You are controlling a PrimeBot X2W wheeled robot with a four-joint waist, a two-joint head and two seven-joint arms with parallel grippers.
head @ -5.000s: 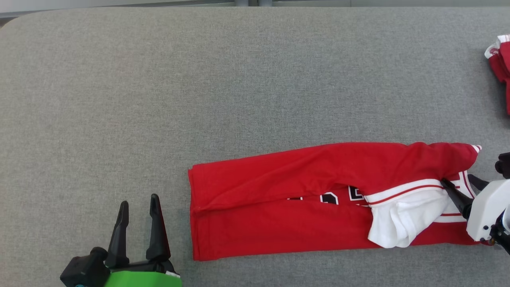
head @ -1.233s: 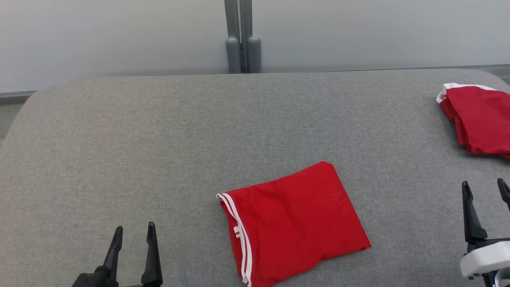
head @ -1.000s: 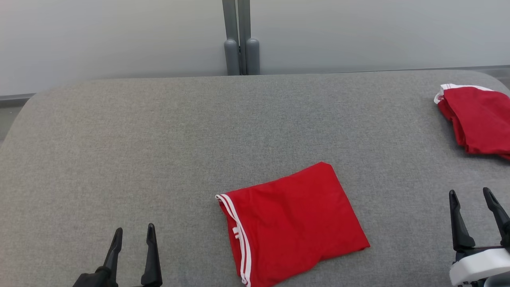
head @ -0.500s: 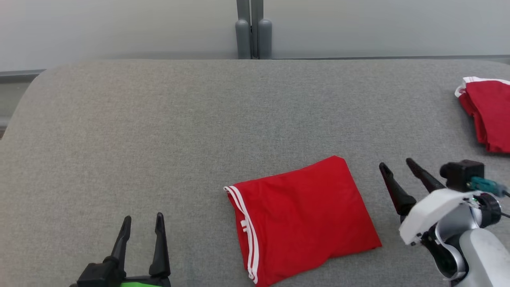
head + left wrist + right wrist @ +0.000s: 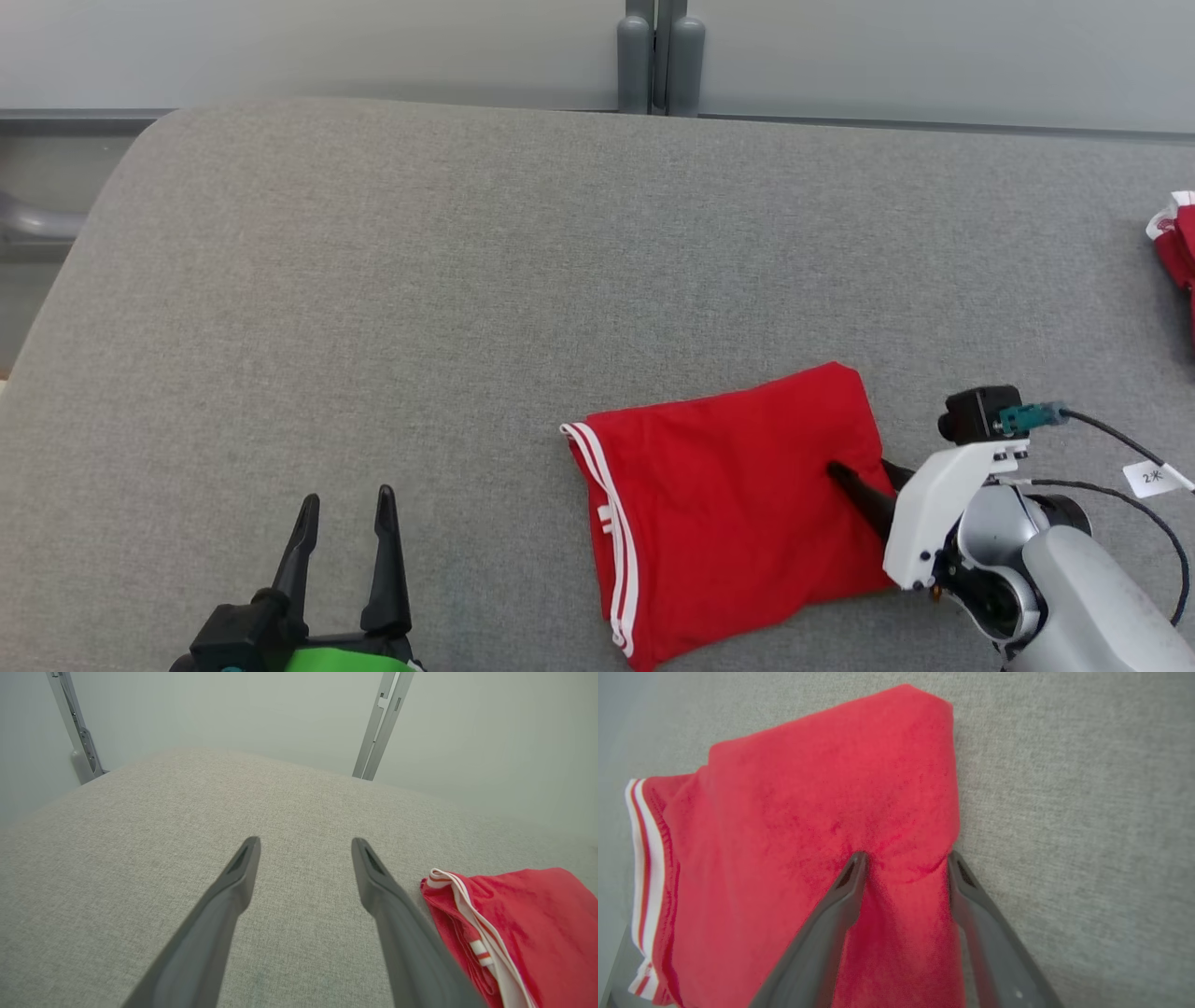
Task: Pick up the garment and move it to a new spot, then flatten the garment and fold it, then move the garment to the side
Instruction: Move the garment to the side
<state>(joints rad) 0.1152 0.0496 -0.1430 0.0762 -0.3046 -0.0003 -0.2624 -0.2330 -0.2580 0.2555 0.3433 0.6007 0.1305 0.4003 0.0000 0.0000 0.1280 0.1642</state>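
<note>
The garment (image 5: 728,504) is a red folded square with white stripes along its left edge, lying on the grey padded table (image 5: 373,280). My right gripper (image 5: 859,471) has come in from the right and straddles the garment's right edge. One finger presses on top of the cloth and the other sits at the edge. In the right wrist view the right gripper (image 5: 906,858) has its jaws apart, with the garment (image 5: 808,788) bunched between them. My left gripper (image 5: 346,504) hovers open at the lower left, away from the cloth. Seen from the left wrist, the left gripper (image 5: 303,842) is left of the garment (image 5: 528,933).
A second red garment (image 5: 1178,243) lies at the table's far right edge. A grey post (image 5: 658,56) stands behind the table's back edge. A cable with a small white tag (image 5: 1153,478) trails from my right wrist. Bare table stretches to the left and back.
The long red strip of five seconds ago is now a folded square. In the last second my right gripper moved left onto the garment's right edge. The head camera has shifted.
</note>
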